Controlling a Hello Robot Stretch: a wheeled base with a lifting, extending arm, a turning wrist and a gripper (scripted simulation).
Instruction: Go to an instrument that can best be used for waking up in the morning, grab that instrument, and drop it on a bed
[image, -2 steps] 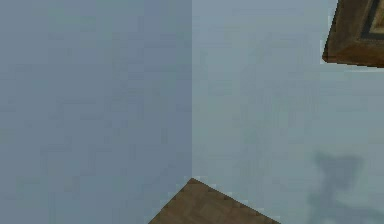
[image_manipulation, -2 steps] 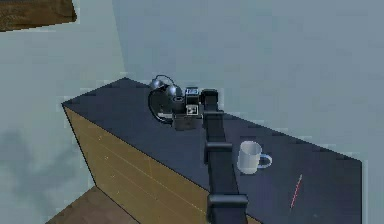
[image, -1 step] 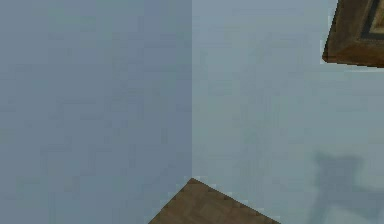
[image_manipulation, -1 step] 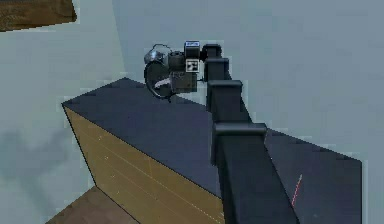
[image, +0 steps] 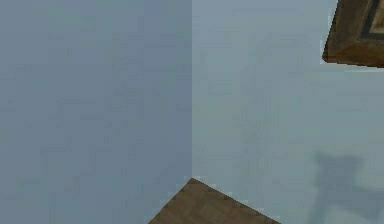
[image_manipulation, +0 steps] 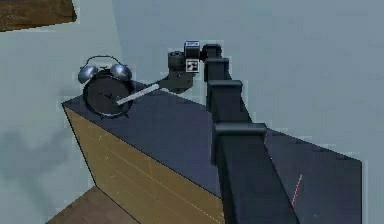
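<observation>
- Alarm clock (image_manipulation: 104, 95): it stands upright on the dark top of a wooden cabinet (image_manipulation: 150, 128), near the cabinet's corner toward the arm side view's left. It is round and black, with two bells on top and what looks like a small handle between them.
- I judge it to be light and stiff, most likely metal with a glass front. It will not bend under the fingers, but the smooth round body can slip or roll away, and the glass can break if it falls on a hard floor.
- The best place to take it, in my opinion, is across the round body from its two sides, or at the handle between the bells. The bells themselves are a poor place.
- The gripper (image_manipulation: 128, 99) is at the far end of the dark arm (image_manipulation: 235, 135), which reaches out over the cabinet top. One thin pale finger (image_manipulation: 142, 94) lies in line with the clock face.
- I cannot tell whether this finger touches the clock or is only in front of it.
- I also cannot tell how wide the fingers stand. Because the clock rests on the cabinet just behind them, I cannot tell whether the gripper holds anything.
- Further out, pale blue walls (image: 100, 100) meet in a corner, and a brown wooden frame (image: 358, 35) hangs high at the forward view's right.
</observation>
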